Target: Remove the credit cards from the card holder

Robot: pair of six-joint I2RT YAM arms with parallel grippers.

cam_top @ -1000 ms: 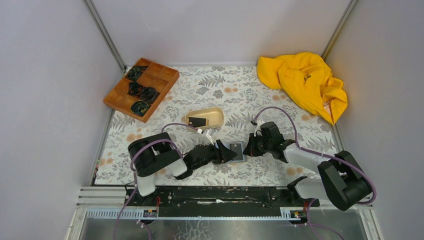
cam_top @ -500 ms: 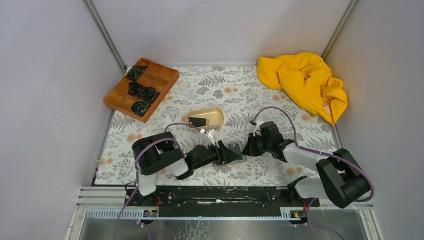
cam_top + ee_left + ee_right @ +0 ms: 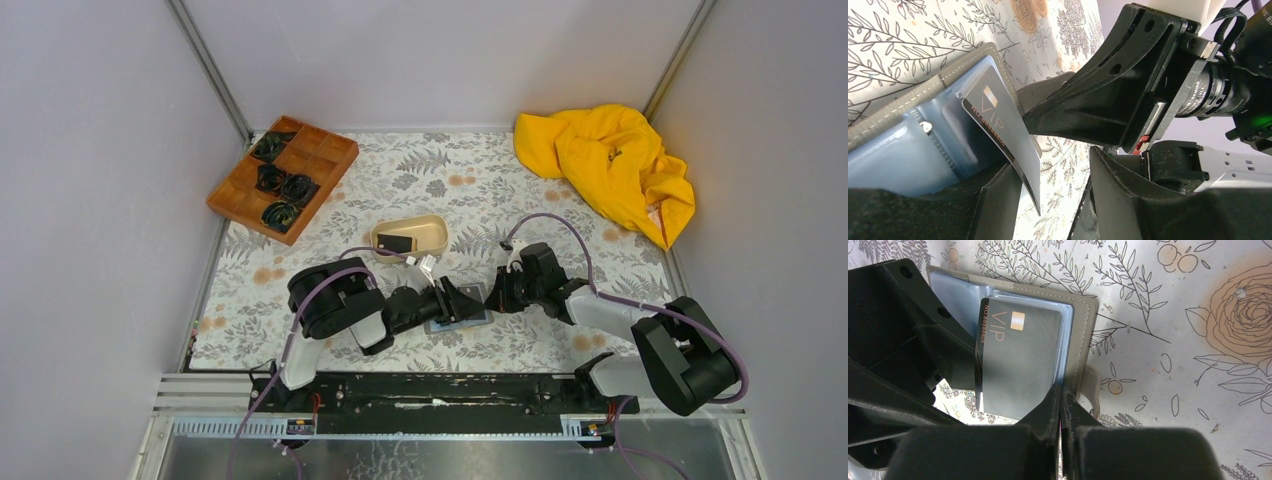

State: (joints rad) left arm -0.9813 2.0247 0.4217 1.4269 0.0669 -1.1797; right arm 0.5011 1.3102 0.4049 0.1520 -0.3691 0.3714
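Note:
The card holder (image 3: 462, 318) lies open on the floral cloth between my two grippers, pale blue-grey inside (image 3: 898, 150) with a grey stitched rim (image 3: 1080, 335). A grey credit card marked VIP (image 3: 1018, 365) sticks halfway out of its pocket. My left gripper (image 3: 1055, 165) is open, and the card (image 3: 1003, 125) rests against its left finger with a gap to the other. It shows in the top view (image 3: 452, 298). My right gripper (image 3: 1060, 390) is shut on the holder's near edge, and also shows in the top view (image 3: 497, 292). A dark card (image 3: 395, 243) lies in the beige tray.
The beige oval tray (image 3: 432, 232) stands just behind the grippers. A brown compartment tray (image 3: 322, 152) with dark coiled items is at the back left. A crumpled yellow cloth (image 3: 605, 165) lies at the back right. Grey walls close in both sides.
My left arm has shifted a little right and its gripper has turned slightly over the holder, fingers around the card. The holder lies flatter. The right gripper has stayed put.

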